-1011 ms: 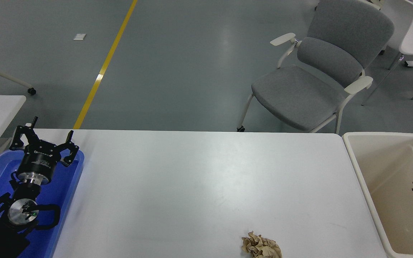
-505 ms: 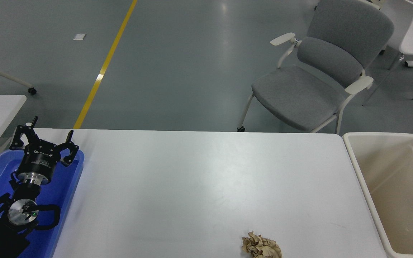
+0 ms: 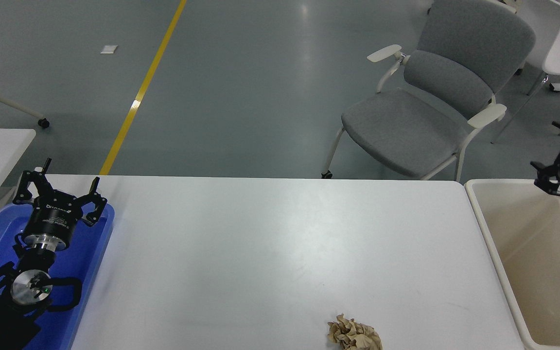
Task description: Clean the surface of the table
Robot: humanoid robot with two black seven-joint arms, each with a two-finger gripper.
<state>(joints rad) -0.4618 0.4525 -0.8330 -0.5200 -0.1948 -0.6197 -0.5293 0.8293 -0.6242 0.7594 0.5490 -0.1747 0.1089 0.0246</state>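
Only the head view is given. Seen from it, the tabletop (image 3: 260, 243) fills the lower middle of the picture, white, matte and bare over nearly its whole area. One crumpled brown paper ball (image 3: 354, 334) is left on it, lying at the near edge and somewhat toward the right-hand corner, well apart from everything else. A beige plastic bin (image 3: 484, 218) is set just beside the right edge of the tabletop, its inside apparently empty as far as can be seen. A blue tray (image 3: 100, 238) is placed at the far left corner, and over it the left gripper (image 3: 61, 187) is parked, its fingers spread wide and holding nothing. The right gripper (image 3: 559, 163) is seen at the right edge of the picture, raised above the far rim of the bin; the state of its fingers cannot be told, since only part of it is shown.

The paper ball is judged to be very light, soft and easily crushed, with a rough, creased surface that should not slip. It is best taken from above across its middle bulk, fingers opened wider than the wad and closed gently. Being so light, it may be pushed along the smooth tabletop if touched on one side first.
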